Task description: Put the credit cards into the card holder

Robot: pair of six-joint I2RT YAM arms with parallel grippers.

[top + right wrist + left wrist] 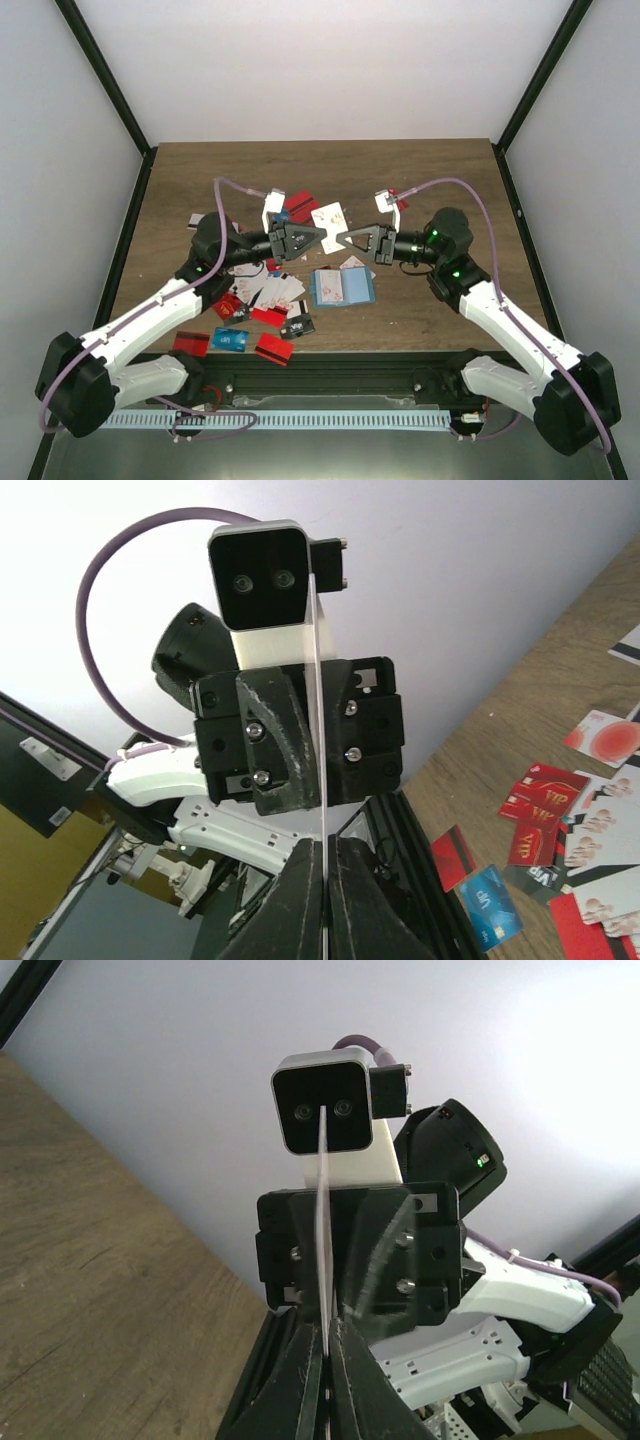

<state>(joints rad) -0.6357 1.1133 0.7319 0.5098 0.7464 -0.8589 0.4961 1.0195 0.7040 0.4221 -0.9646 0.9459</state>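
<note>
A white credit card (331, 217) with red dots hangs in the air between both grippers, above the table's middle. My left gripper (321, 235) is shut on its left edge and my right gripper (343, 240) is opening at its right edge. Each wrist view shows the card edge-on as a thin pale line (323, 1230) (318, 730) running from the fingertips (327, 1335) (324, 845) to the opposite gripper. The card holder (342, 287), teal with lighter pockets, lies open and flat on the table below the grippers. Several more credit cards (270, 300), mostly red and white, are scattered to its left.
A blue card (229, 339) and two red cards (190, 342) (273, 348) lie near the table's front edge. More cards (303, 207) lie behind the grippers. The right wrist view shows red cards (540, 795) and a blue card (488, 905) on the wood.
</note>
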